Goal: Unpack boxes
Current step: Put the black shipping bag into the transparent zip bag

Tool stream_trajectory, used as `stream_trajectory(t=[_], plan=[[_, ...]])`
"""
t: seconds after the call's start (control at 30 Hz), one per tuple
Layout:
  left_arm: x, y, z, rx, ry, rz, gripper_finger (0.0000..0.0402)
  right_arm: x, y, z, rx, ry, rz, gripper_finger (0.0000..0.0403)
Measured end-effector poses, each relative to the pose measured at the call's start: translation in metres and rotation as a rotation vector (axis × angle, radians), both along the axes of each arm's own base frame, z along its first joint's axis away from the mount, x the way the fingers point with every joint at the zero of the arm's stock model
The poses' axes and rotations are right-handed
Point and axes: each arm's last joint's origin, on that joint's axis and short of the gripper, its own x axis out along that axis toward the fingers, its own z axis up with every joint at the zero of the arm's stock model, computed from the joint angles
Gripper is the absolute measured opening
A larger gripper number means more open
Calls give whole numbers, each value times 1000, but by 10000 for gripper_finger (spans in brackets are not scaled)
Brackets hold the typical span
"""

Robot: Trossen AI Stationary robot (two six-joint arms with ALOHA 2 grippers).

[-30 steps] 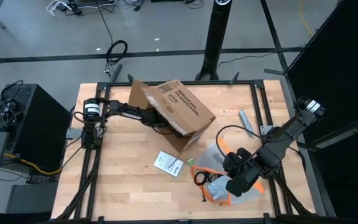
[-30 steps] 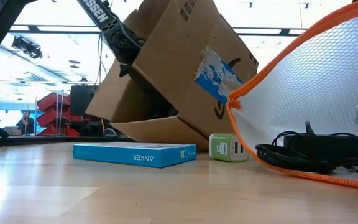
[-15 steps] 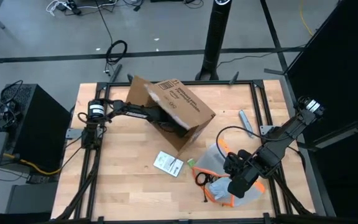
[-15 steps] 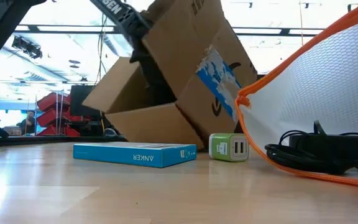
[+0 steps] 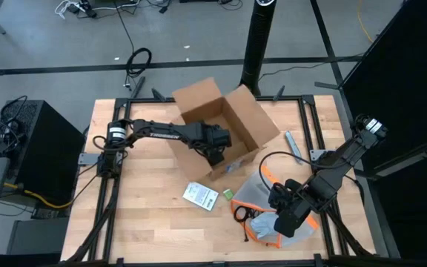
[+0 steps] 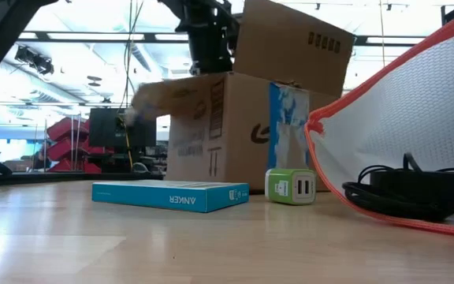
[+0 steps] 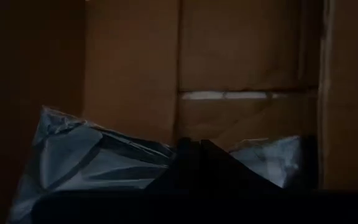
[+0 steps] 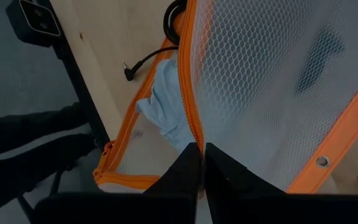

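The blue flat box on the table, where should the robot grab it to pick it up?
Best across its two long edges, coming straight down from above. The blue flat box lies flat on the table with its thin sides exposed and free space around it, though the green charger sits near one end.

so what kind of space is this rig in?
Looks like a lab or workshop, not a home. Bare concrete floor with loose cables around the table, exposed ceiling beams in the low view, and red storage racks in the background.
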Motion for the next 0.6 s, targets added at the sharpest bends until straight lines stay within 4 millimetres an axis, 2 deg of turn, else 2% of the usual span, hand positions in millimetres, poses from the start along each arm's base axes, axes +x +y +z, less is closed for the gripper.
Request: stream_trajectory(t=[0.07,0.3,0.6], plan=[[2,-2,8,12,-9,-3,1,0,0,0,-1,0,2,0],[8,-23,70,33,-77,-28,1,-4,2,1,-10,-1,15,0],[-6,-50,148,53,-172,-60,1,-10,2,3,-25,2,34,0]])
